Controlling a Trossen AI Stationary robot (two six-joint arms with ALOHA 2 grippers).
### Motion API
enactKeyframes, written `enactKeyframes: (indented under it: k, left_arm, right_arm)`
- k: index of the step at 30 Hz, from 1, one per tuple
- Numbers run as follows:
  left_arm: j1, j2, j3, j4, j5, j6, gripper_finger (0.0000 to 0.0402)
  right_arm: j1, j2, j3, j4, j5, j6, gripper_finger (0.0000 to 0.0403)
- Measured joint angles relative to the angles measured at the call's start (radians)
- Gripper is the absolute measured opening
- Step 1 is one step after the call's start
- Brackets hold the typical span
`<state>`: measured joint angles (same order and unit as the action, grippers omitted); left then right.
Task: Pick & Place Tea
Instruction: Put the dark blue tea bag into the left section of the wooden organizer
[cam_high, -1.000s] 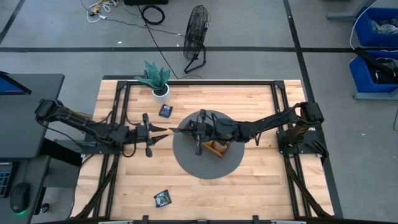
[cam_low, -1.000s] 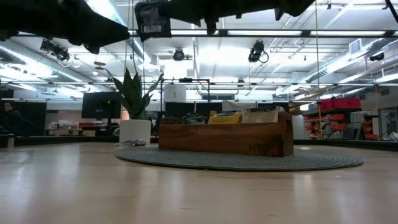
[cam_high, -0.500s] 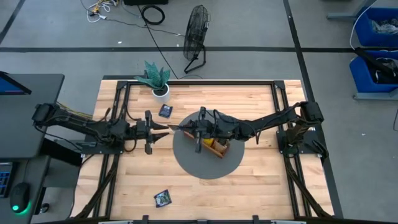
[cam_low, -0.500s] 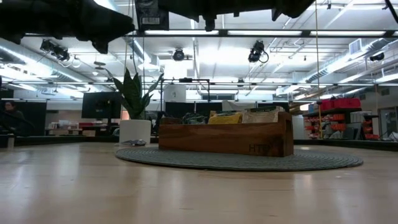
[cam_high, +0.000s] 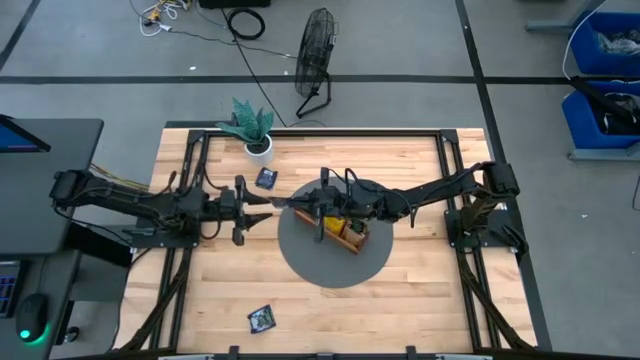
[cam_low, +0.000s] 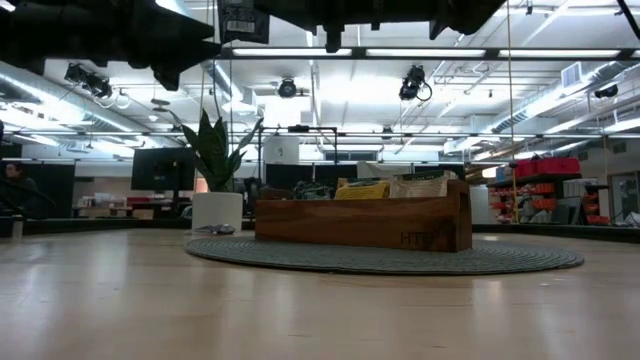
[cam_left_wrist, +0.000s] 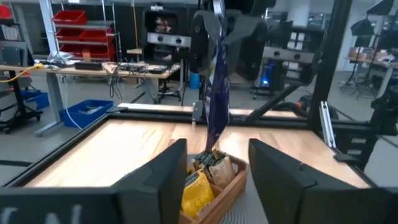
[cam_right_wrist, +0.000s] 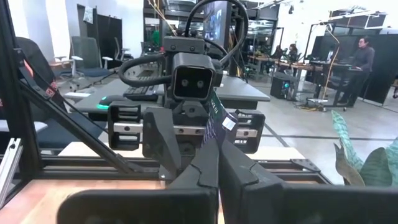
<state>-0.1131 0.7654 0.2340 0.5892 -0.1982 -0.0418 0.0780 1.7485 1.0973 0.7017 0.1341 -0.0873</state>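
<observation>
Tea sachet (cam_left_wrist: 217, 87) pinched in right gripper (cam_high: 292, 205) fingers, handed over; left gripper (cam_high: 268, 206) fingers wide. Two sachets unplaced on surface (cam_high: 400, 290).

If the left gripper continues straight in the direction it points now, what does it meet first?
Most likely the dark blue flat tea sachet, hanging from the shut right gripper directly ahead of the open left gripper. The gap between them is hard to judge.

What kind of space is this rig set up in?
Probably a robotics lab or workshop: red storage bins on shelving, workbenches with monitors and cabling, and a floor fan beside the framed table.
</observation>
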Motion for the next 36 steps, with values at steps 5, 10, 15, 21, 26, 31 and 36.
enactKeyframes:
  k: [5,10,15,21,26,31,36]
  left_arm:
    - [0.004,0.000,0.000,0.052,0.002,0.006,0.0209]
    - [0.034,0.024,0.001,0.063,0.005,-0.004,0.0211]
    - [0.063,0.083,0.015,0.083,0.041,-0.027,0.0203]
    - [0.067,0.107,0.056,0.083,0.043,-0.001,0.0172]
    - [0.067,0.107,0.059,0.064,0.044,0.009,0.0110]
    - [0.066,0.107,0.060,0.054,0.044,0.013,0.0029]
    - [0.066,0.107,0.060,0.048,0.043,0.024,0.0012]
  right_arm:
    - [-0.002,0.000,0.000,0.000,0.000,0.000,0.0000]
    - [-0.004,0.000,0.000,0.010,0.000,0.000,0.0000]
    - [-0.015,0.000,0.000,0.010,0.000,0.008,0.0000]
    - [-0.019,0.000,0.000,-0.002,0.000,0.008,0.0000]
    - [-0.018,0.001,0.000,-0.018,0.008,0.005,0.0000]
    - [-0.019,0.001,0.000,-0.012,0.012,0.001,0.0000]
    - [-0.019,0.001,0.000,-0.021,0.012,-0.002,0.0004]
